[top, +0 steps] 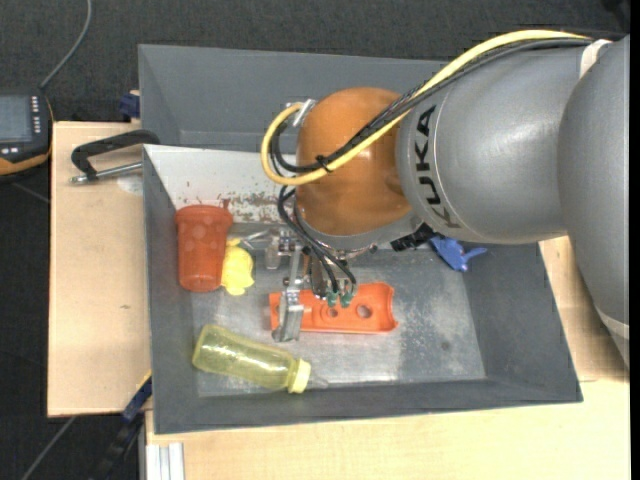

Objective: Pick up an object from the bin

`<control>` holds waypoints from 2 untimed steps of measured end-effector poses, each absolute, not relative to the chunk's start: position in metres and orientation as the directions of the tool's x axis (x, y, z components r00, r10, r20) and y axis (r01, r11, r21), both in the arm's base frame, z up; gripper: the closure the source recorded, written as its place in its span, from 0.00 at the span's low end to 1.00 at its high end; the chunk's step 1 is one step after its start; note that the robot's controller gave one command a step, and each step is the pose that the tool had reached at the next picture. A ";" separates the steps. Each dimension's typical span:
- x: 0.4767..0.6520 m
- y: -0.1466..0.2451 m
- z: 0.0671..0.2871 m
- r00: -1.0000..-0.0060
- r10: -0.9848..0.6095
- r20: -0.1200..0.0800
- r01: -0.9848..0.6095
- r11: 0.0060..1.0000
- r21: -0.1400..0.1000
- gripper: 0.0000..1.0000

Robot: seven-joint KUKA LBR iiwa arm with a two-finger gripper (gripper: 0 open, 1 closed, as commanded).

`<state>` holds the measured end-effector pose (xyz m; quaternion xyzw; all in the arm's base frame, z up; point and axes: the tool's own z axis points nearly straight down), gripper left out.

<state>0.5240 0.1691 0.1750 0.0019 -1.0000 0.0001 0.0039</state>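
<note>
Grey bin (360,406): against the left wall lay an orange-red cup (200,246) on its side, a small yellow lump (237,270) touching its right edge, and nearer the front a clear yellowish bottle (250,359) lying flat. Mid-bin the gripper (300,303) was down at the floor over the left end of a flat orange plate with holes (365,310); clenched or released could not be told, wrist parts hid it. The plate lay flat on the floor, seemingly not lifted. A blue piece (455,253) poked out under the arm at right, well apart. Risks: the plate was thin and flush with the metal, so a close could skid off its edge or scrape the floor; gripped at one end it could swing or slip out; the yellow lump was near enough to get nudged
</note>
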 end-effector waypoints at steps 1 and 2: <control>0.526 0.168 0.180 -1.000 -0.002 -0.001 -0.002 1.000 0.001 0.00; 0.525 0.159 0.173 -0.999 -0.049 -0.003 -0.049 0.999 0.004 0.00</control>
